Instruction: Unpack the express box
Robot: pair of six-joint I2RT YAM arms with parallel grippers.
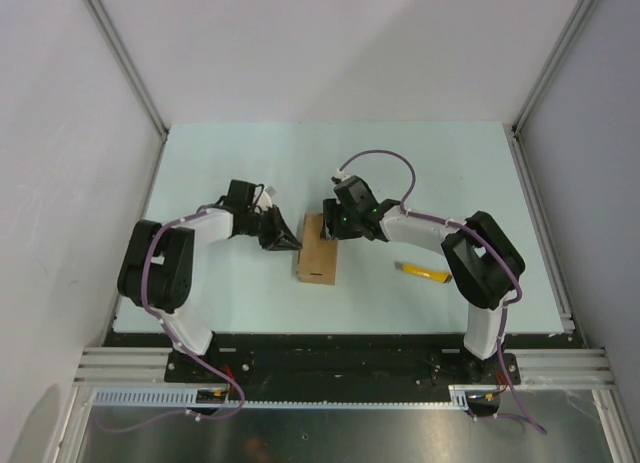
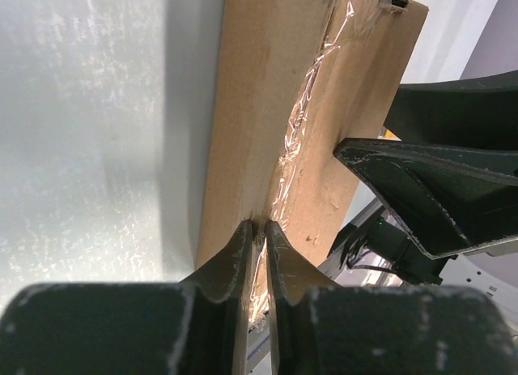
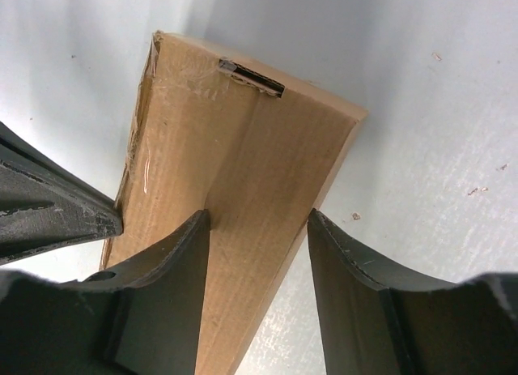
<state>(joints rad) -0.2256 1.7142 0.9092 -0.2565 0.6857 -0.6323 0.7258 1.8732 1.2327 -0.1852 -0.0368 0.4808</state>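
Note:
The express box point(image 1: 318, 251), a flat brown carton sealed with clear tape, lies on the table point(image 1: 450, 173) between both arms. My left gripper point(image 1: 292, 244) is at its left edge. In the left wrist view the jaws point(image 2: 259, 226) are nearly together, pinching the taped edge of the box point(image 2: 267, 83), with shiny tape showing in the slit between them. My right gripper point(image 1: 333, 226) is over the box's far end. In the right wrist view it is open point(image 3: 259, 215): one finger rests on the box top point(image 3: 243, 148), the other hangs past the box's right edge over the table.
A yellow-black utility knife point(image 1: 425, 273) lies on the table to the right of the box, near the right arm's elbow. Side walls and aluminium posts enclose the table. The left gripper's finger point(image 3: 48, 205) shows in the right wrist view.

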